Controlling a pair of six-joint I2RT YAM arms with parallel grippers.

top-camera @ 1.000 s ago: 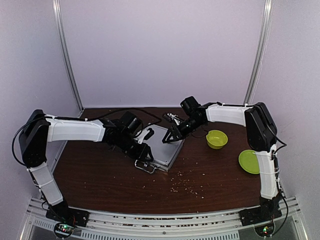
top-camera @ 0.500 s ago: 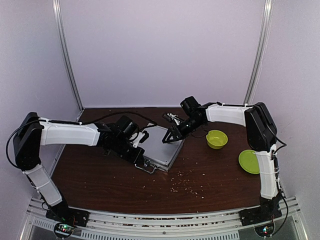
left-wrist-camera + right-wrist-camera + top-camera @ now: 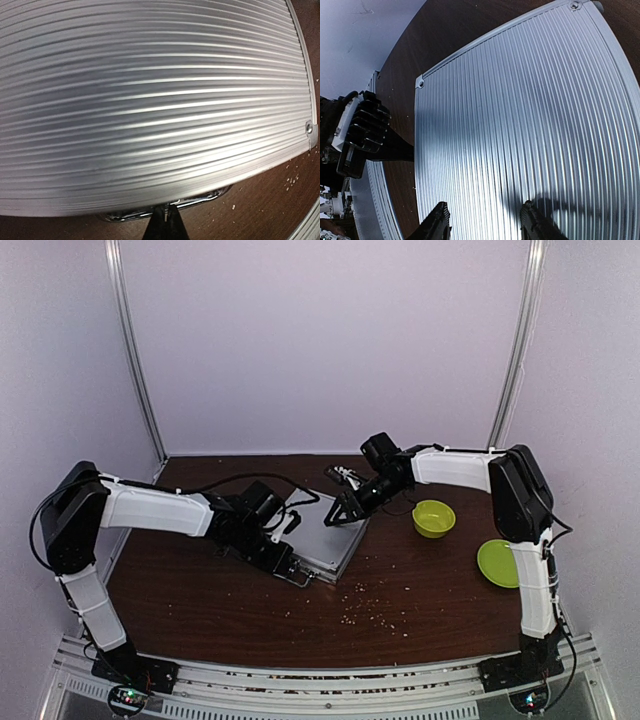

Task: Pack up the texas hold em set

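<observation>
Case (image 3: 330, 535) flat, handle (image 3: 295, 576) facing near-left; left claw (image 3: 166, 221) together, right claw (image 3: 485, 214) apart

Ribbed silver case (image 3: 325, 532) (bowl (image 3: 433, 518), plate (image 3: 497, 563): lime-green), brown table (image 3: 200, 600).

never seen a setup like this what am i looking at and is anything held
Two robot arms are bolted at the near edge of a table; each ends in a two-finger gripper. The wide picture comes from above and behind them; the close-ups come from wrist cameras. On the table lie a closed silver case, a bowl, a plate and crumbs. The left gripper is shut at the case's handle; whether it grips it is unclear. The right gripper is open over the lid, holding nothing.
</observation>
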